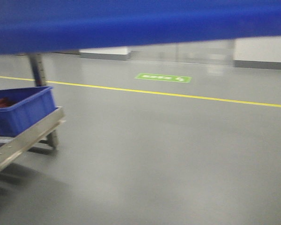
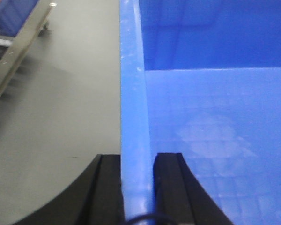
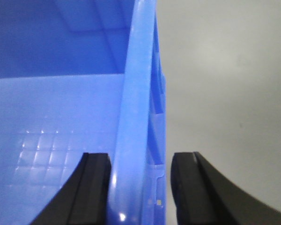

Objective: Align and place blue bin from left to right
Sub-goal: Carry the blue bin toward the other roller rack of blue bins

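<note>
Left wrist-mounted: left tool (image 2: 136, 157) pinches blue bin (image 2: 215, 140) rim; right tool (image 3: 140, 157) straddles it, grip unclear; smaller bin (image 1: 23, 112) holds red items (image 1: 2, 101)

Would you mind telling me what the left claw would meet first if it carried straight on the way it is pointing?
The blue bin: its side wall already sits between the fingers of the left claw and would likely just seat deeper.
</note>
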Available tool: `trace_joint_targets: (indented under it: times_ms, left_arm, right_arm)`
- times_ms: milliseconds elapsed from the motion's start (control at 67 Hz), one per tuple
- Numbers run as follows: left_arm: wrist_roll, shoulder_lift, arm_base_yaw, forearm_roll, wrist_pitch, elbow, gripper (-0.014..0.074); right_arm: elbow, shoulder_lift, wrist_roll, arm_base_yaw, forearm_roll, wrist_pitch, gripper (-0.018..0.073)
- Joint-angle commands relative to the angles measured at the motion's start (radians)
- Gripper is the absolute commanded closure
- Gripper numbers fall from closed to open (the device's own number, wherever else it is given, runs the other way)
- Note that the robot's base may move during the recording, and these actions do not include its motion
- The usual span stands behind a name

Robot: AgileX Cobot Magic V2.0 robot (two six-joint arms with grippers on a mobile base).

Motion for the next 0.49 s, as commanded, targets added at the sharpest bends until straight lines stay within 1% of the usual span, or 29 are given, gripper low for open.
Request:
trace_joint_targets:
  times_ms: [0, 478]
  left_arm:
    - [0.003, -0.014, -0.015, -0.001, -0.069, -0.012, 0.0707]
    - [0.003, -0.014, -0.015, -0.001, -0.069, -0.012, 0.0707]
  right_arm:
    - [-0.009, -0.007, 0.037, -0.002, -0.033, -0.083, 0.0629]
    - [-0.009, -0.007, 0.037, -0.002, -0.033, -0.083, 0.0629]
